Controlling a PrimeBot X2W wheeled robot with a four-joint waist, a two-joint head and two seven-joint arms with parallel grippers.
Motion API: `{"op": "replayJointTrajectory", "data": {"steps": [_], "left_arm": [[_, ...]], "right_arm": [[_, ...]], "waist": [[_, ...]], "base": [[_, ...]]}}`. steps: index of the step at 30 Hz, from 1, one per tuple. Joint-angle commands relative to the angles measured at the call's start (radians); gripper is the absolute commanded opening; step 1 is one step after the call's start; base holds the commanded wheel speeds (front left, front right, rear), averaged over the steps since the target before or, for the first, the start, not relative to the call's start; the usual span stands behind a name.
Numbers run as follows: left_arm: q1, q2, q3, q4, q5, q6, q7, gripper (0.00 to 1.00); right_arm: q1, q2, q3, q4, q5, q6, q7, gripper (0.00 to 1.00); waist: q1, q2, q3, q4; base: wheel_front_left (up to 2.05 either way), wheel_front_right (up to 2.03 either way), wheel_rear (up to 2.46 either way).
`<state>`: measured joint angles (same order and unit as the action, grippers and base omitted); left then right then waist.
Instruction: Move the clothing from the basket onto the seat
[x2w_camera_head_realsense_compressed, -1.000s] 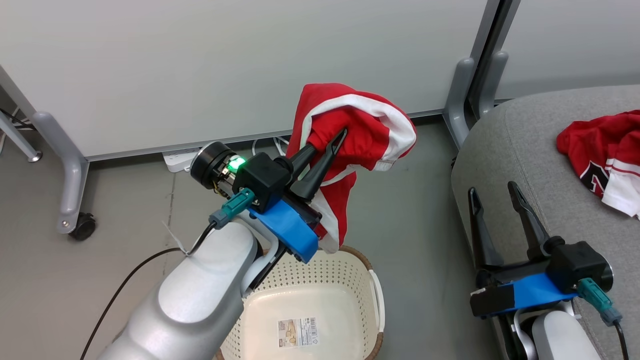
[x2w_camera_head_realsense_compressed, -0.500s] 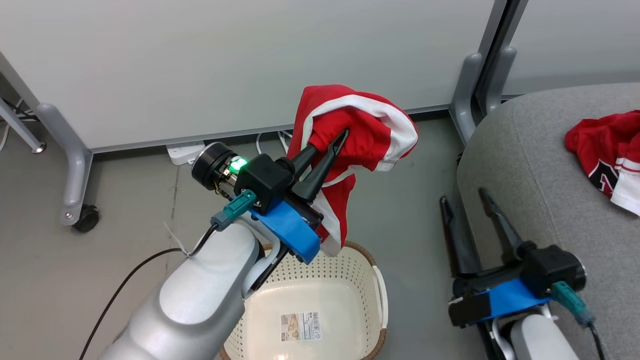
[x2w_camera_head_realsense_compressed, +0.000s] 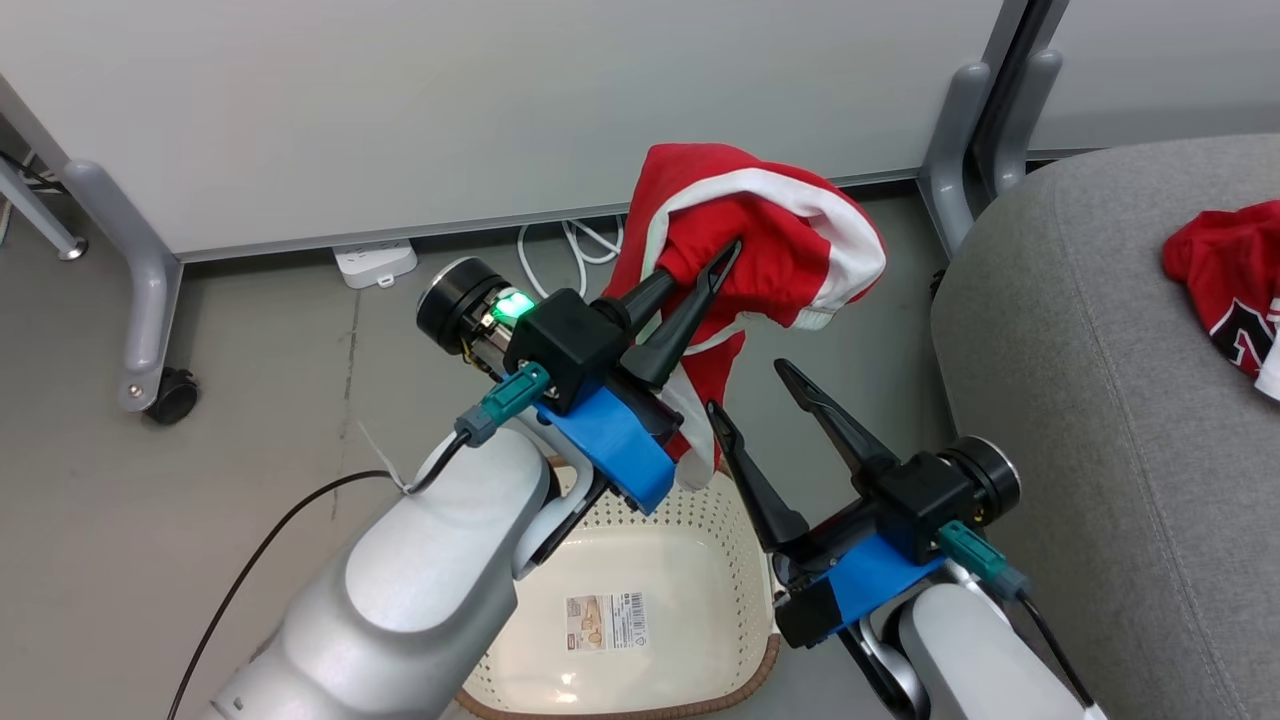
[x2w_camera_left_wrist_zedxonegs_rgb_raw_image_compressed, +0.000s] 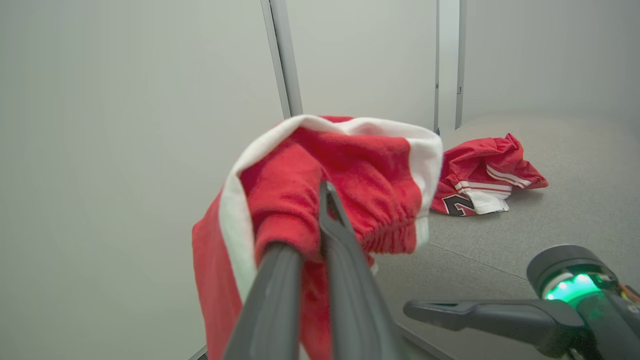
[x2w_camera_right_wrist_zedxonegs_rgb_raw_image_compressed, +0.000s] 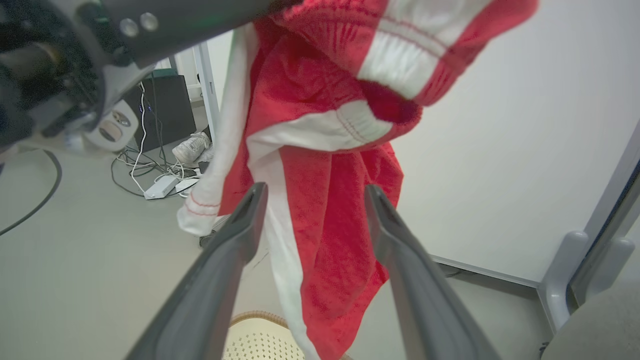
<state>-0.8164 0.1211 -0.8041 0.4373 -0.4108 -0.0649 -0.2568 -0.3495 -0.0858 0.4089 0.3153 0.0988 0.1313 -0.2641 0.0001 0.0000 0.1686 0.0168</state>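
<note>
Our left gripper (x2w_camera_head_realsense_compressed: 715, 258) pinching a bright red white-trimmed fabric garment (x2w_camera_head_realsense_compressed: 800, 240), our right gripper (x2w_camera_head_realsense_compressed: 746, 387) spread beside its hanging end

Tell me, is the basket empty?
Empty, as far as visible: the basket has only a sticker on its floor; the left arm hides part.

Barcode sticker (x2w_camera_head_realsense_compressed: 605, 622) on basket (x2w_camera_head_realsense_compressed: 745, 560), print unreadable

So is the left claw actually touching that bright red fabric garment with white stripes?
Touching. The left wrist view shows the left claw shut, its dark fingers pinching a fold of the red white-striped garment.
</note>
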Motion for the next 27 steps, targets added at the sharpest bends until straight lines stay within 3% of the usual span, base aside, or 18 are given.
{"op": "replayJointTrajectory", "data": {"steps": [1, 15, 27], "left_arm": [[-0.014, 0.0, 0.0, -0.003, 0.007, -0.003, -0.002, 0.0], [-0.064, -0.042, -0.033, -0.012, 0.003, -0.006, -0.006, 0.0], [-0.1, -0.061, -0.056, -0.03, -0.007, 0.001, -0.009, 0.0]], "right_arm": [[-0.023, -0.004, 0.014, 0.013, 0.008, -0.001, 0.0, 1.0], [-0.236, 0.011, 0.083, 0.252, -0.045, -0.001, 0.0, 1.0], [-0.337, 0.036, -0.006, 0.397, -0.127, -0.001, 0.0, 1.0]], "waist": [[-0.0001, 0.0, 0.007, 0.005], [-0.0001, 0.0, 0.063, 0.033], [-0.0001, 0.0, 0.097, 0.055]], "base": [[0.0, 0.0, 0.0], [0.0, 0.0, 0.0], [0.0, 0.0, 0.0]]}}
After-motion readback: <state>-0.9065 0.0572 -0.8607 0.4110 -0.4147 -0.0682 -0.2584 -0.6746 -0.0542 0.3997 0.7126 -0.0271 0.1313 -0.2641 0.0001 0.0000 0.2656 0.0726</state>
